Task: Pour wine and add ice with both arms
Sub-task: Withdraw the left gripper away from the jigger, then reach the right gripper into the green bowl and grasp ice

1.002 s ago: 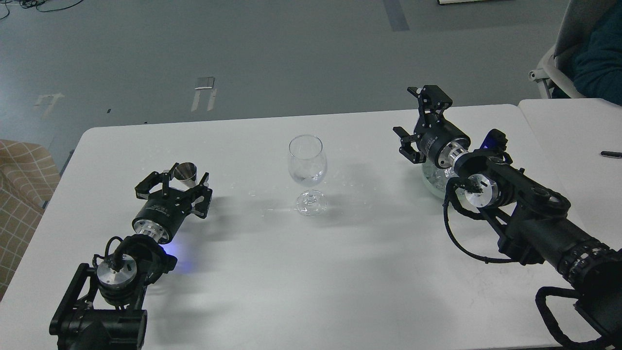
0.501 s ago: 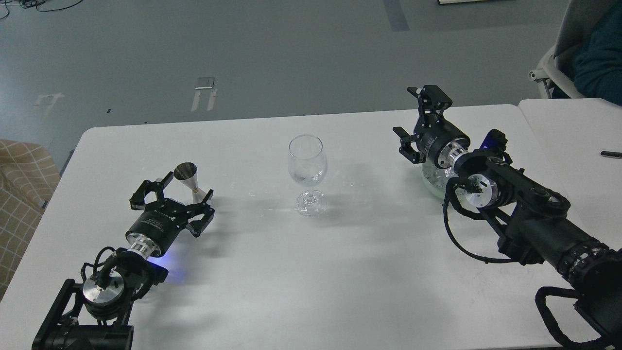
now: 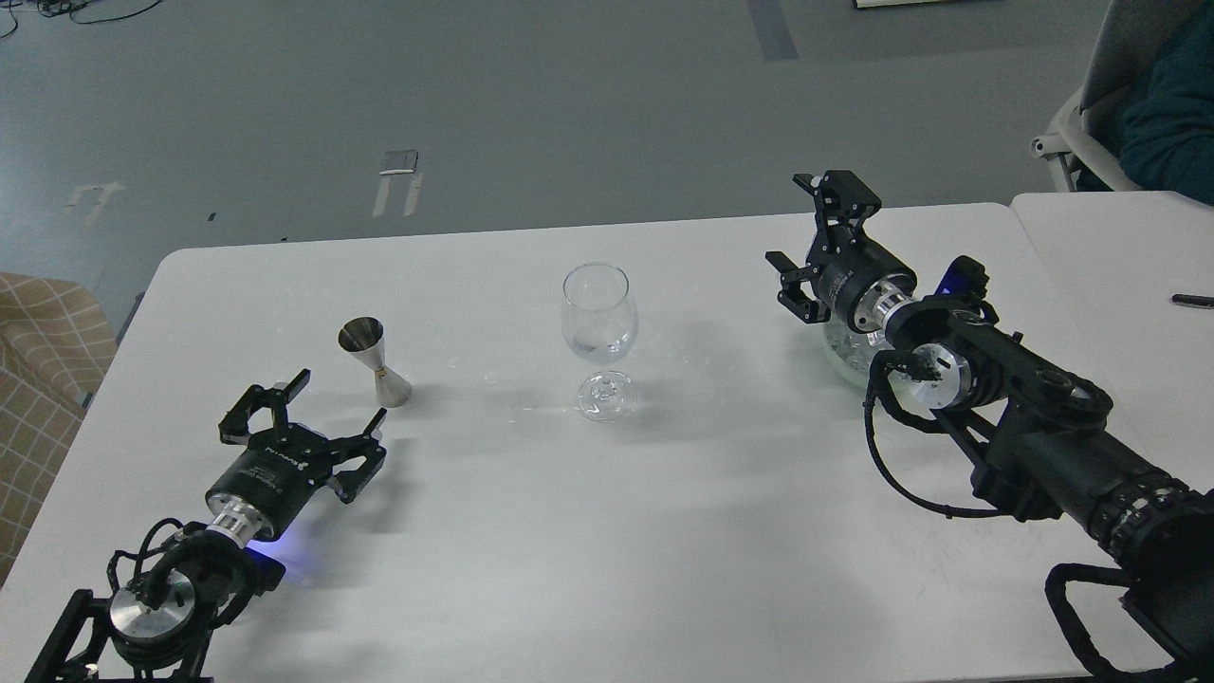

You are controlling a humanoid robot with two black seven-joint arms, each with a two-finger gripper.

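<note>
A clear stemmed glass (image 3: 597, 327) stands upright at the table's middle; a little clear wine (image 3: 596, 351) seems to lie in its bottom. A steel jigger (image 3: 373, 361) stands upright to its left. My left gripper (image 3: 318, 403) is open and empty, low over the table, just short of the jigger at its near left. My right gripper (image 3: 806, 228) is open and empty, raised above the far left rim of the mint-green bowl (image 3: 847, 365). Ice cubes (image 3: 842, 340) show in the bowl, which my right wrist partly hides.
A second white table (image 3: 1119, 247) adjoins on the right with a black pen (image 3: 1192, 301) on it. A chair and a seated person (image 3: 1167, 104) are at the far right. A beige checked seat (image 3: 38, 360) stands left of the table.
My left gripper has drawn back toward the near left, off the jigger, which stays standing on the table. The right arm has barely moved.
</note>
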